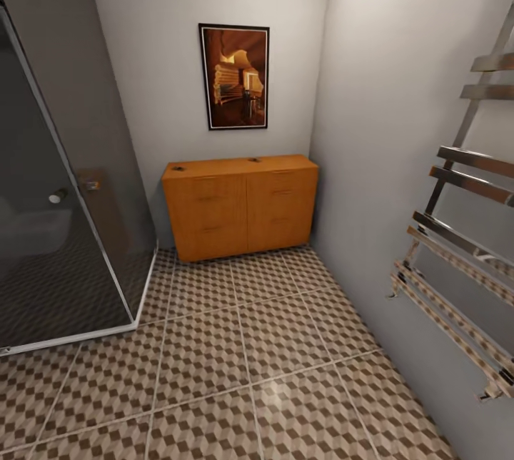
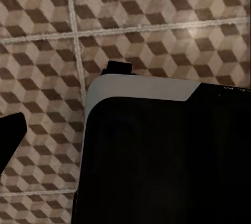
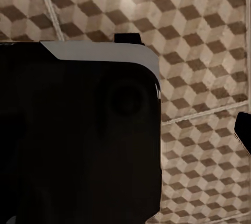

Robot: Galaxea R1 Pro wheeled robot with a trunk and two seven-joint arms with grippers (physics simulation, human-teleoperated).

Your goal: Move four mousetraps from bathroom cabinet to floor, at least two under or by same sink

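The orange-brown cabinet [image 1: 240, 206] stands against the far wall in the head view, its drawers shut. On its top lie two tiny dark flat things, one mousetrap [image 1: 178, 168] near the left end and another mousetrap [image 1: 253, 159] near the middle; they are too small to make out in detail. The cube-patterned bathroom floor [image 1: 243, 367] stretches from me to the cabinet. In the left wrist view one dark fingertip [image 2: 11, 132] pokes in over the tiles, and in the right wrist view another dark fingertip [image 3: 243, 130] does the same. The sink is out of view.
A dark glass shower cubicle [image 1: 64, 181] fills the left side. A chrome towel rail [image 1: 464, 231] juts from the right wall. A framed picture [image 1: 234, 76] hangs above the cabinet. My black base [image 2: 167, 161] [image 3: 78, 140] hangs over the floor in both wrist views.
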